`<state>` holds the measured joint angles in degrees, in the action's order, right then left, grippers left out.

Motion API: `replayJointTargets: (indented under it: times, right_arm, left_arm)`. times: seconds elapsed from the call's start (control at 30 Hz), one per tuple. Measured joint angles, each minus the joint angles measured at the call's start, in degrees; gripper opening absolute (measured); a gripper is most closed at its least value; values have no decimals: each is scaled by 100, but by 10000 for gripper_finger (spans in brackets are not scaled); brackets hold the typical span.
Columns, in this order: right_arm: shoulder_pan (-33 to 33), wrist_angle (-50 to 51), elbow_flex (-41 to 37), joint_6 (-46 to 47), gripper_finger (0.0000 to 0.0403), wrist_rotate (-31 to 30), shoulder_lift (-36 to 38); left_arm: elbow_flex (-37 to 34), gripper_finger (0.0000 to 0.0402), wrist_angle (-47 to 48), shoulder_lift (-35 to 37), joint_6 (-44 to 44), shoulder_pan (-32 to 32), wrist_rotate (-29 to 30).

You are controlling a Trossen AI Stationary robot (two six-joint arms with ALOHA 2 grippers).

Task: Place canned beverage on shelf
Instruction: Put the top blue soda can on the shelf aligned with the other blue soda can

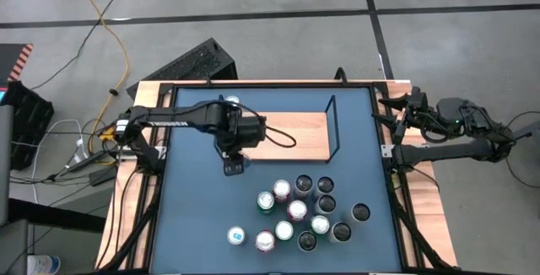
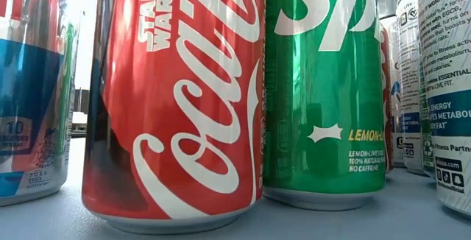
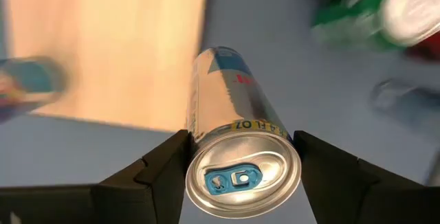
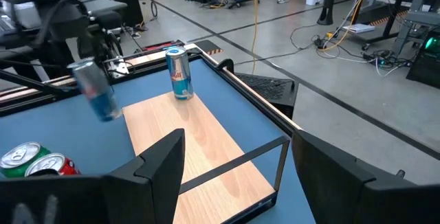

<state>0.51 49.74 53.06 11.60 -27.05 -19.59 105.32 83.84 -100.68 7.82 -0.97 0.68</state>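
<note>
A slim silver-and-blue canned beverage (image 3: 230, 107) hangs in my left gripper (image 3: 240, 148), which is shut on it over the blue tabletop, just off the near left corner of the shelf (image 1: 291, 136). The right wrist view shows the same can (image 4: 97, 92) in the air, tilted. A second slim can (image 4: 179, 73) stands upright on the light-wood board at its far left end. My right gripper (image 4: 237, 141) waits at the table's right edge, open, with nothing between its fingers. My left gripper pinches the can's side wall just under its top rim (image 3: 194, 148) between its two fingers, one on each side. The fingers (image 3: 161, 165) come from above, pointing down. The can hangs below them, clear of the table and slightly tilted, tab end up.
Several cans stand clustered in the near middle of the table (image 1: 299, 212); a red cola can (image 2: 176, 100) and a green soda can (image 2: 324, 85) fill the low view. An upright black wire rail (image 1: 333, 127) closes the shelf's right end.
</note>
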Motion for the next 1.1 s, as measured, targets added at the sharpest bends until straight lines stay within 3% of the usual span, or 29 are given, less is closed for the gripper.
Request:
replayJointTargets:
  times: [0.2,0.47,0.8,1.1]
  right_arm:
    - [0,-2,0,4,261,-3,0]
    - [-1,-2,0,193,261,-7,0]
    - [1,-4,0,207,261,-30,0]
    - [1,-7,0,205,261,-52,1]
  left_arm:
    - [-2,218,66,0,-1132,-393,416]
    - [-2,218,89,-19,-2201,-732,532]
    - [-21,218,642,-472,-2827,-816,635]
    - [0,218,555,-723,-3201,-761,754]
